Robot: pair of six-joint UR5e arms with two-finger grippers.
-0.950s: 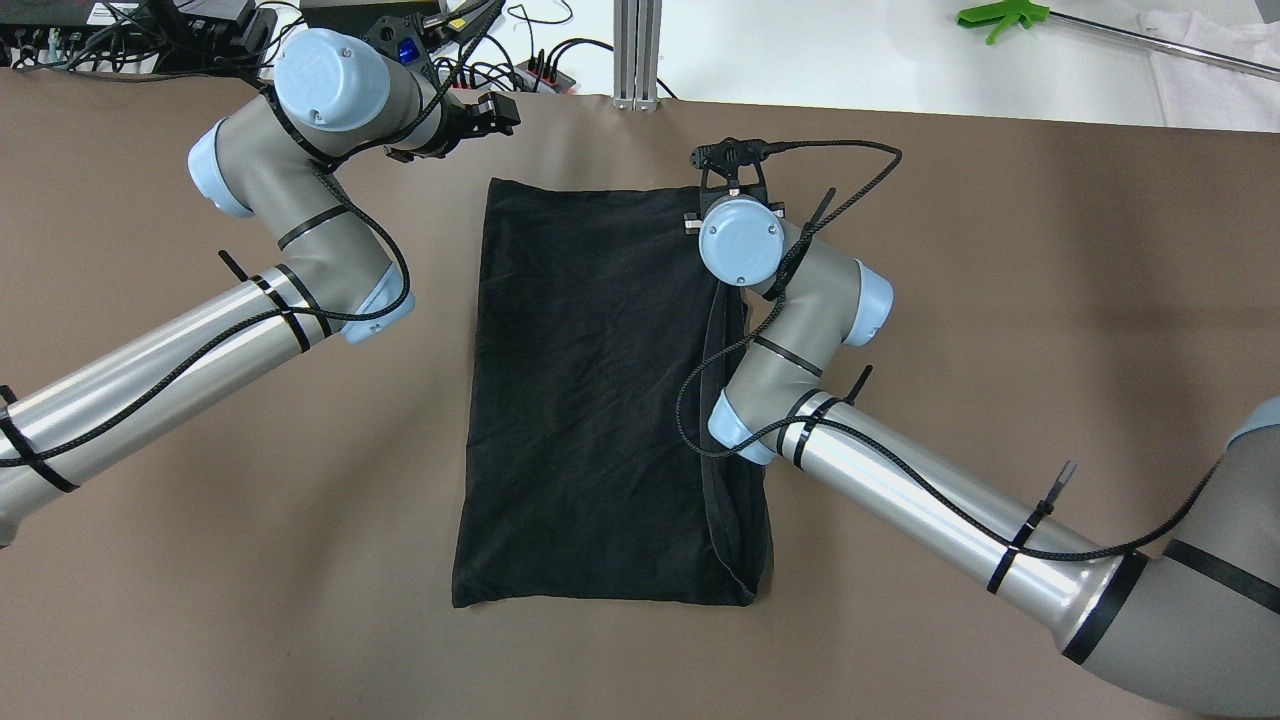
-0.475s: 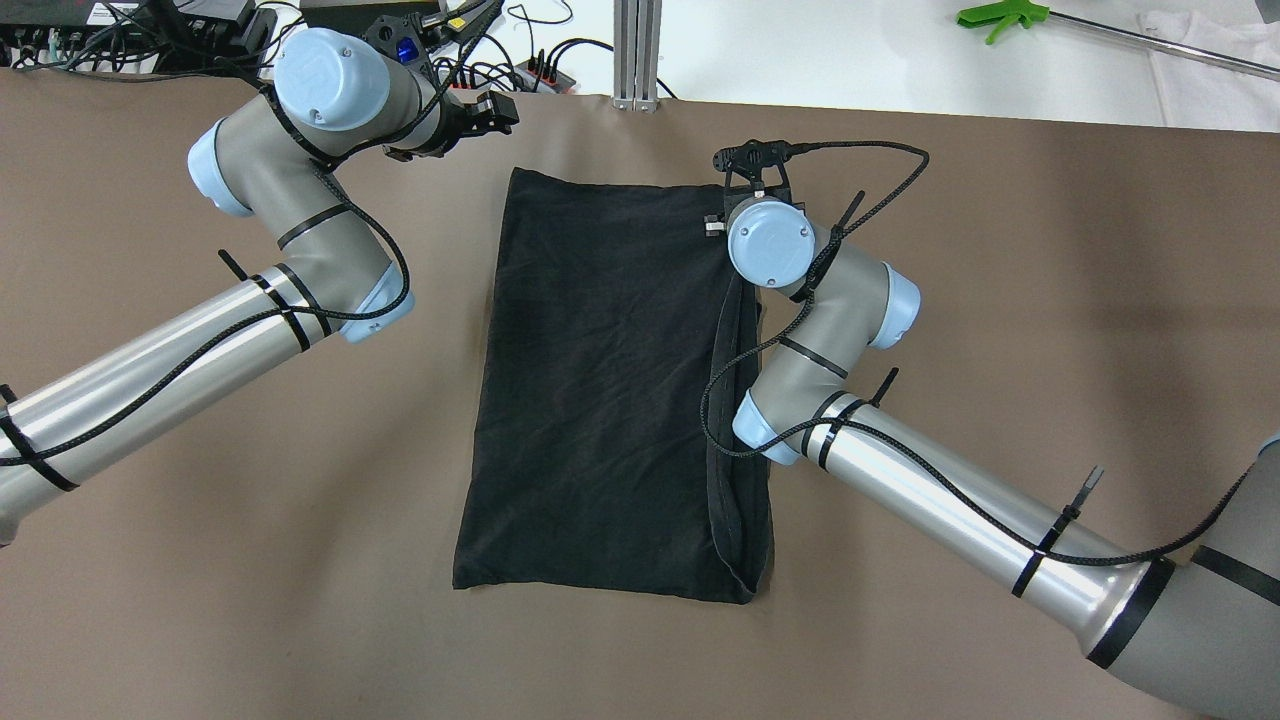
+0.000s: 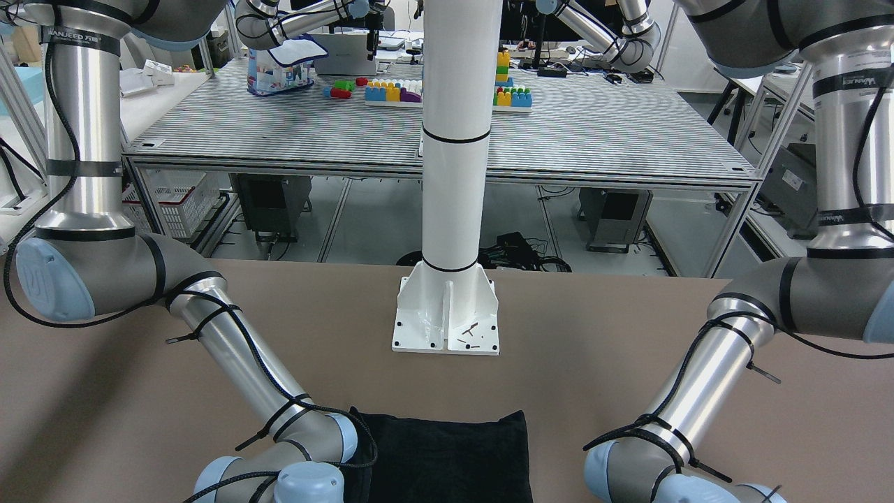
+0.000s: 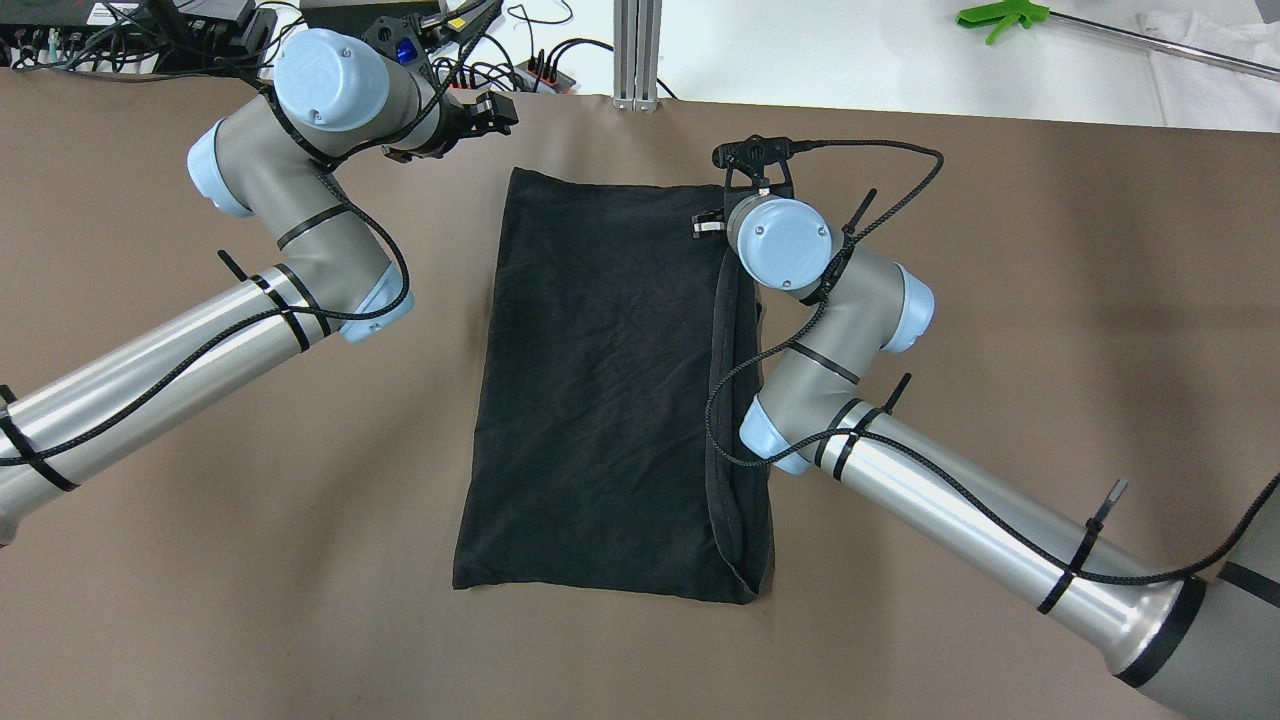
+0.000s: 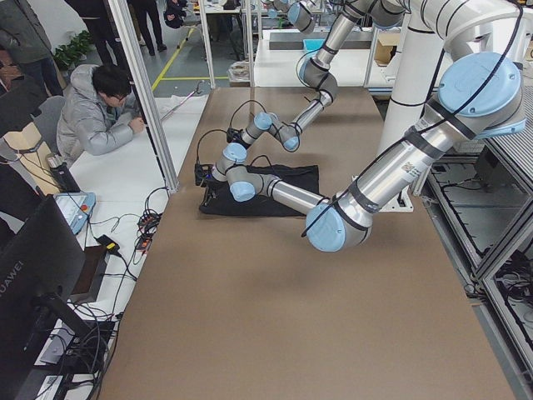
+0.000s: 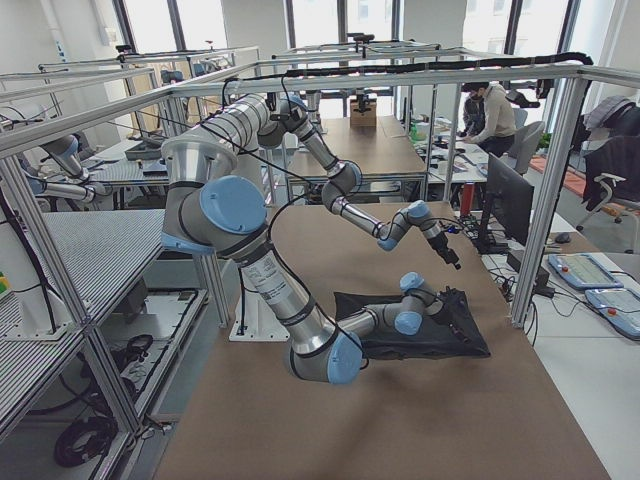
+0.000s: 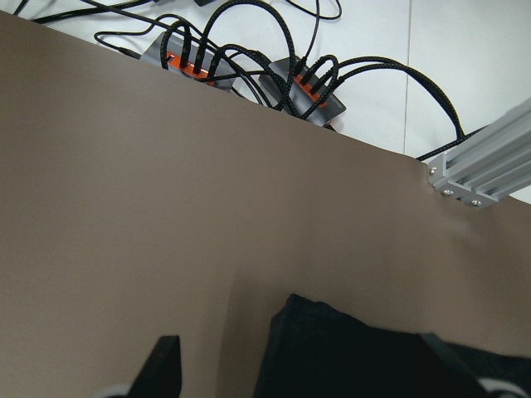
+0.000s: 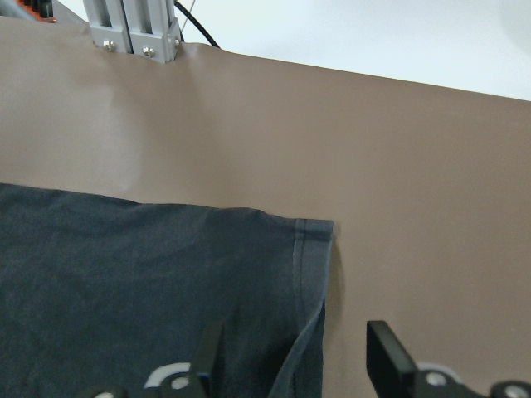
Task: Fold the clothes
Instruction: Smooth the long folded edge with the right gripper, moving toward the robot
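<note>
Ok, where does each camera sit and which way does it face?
Front-facing: across the brown table, facing the robot; white round pillar, both forearms, end of the black thin fabric cloth.
Overhead: above the table, looking down; both arms, whole cloth.
Exterior left: table end; left arm near.
Exterior right: opposite end; right arm near.
Left wrist: over the cloth's corner; left gripper open.
Right wrist: over the cloth's hemmed corner; right gripper open.
Shared: overhead and wrist views show the silver aluminium post.
</note>
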